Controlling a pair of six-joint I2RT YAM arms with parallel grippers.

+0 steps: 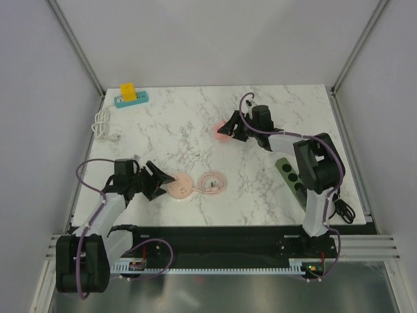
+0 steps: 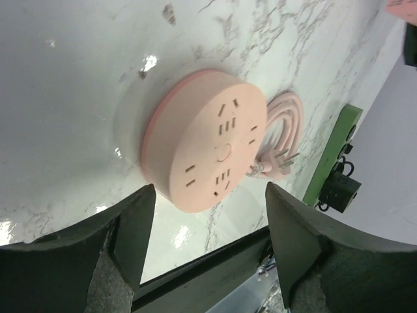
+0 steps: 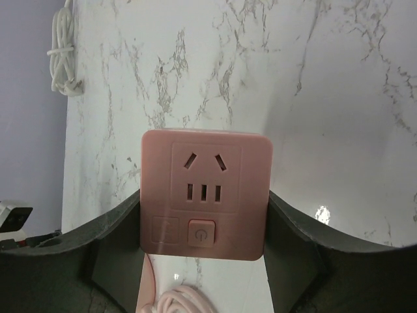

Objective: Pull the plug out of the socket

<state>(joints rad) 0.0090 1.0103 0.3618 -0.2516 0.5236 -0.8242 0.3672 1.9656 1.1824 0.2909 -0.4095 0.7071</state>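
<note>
The round pink socket (image 1: 180, 188) lies flat on the marble near the front left, and its coiled pink cable (image 1: 212, 182) rests just to its right. My left gripper (image 1: 158, 182) stands open beside the socket's left side. In the left wrist view the socket (image 2: 207, 140) sits just beyond the spread fingers (image 2: 133, 225) and touches neither. The square pink plug (image 1: 221, 132) is up at the middle rear, apart from the socket, with my right gripper (image 1: 228, 128) shut on it. The right wrist view shows the plug (image 3: 205, 195) clamped on both sides, above the table.
A teal power strip with a yellow plug (image 1: 130, 94) lies at the rear left, with a bundled white cable (image 1: 102, 125) in front of it. A green power strip (image 1: 291, 173) and a black cable (image 1: 342, 208) lie by the right arm.
</note>
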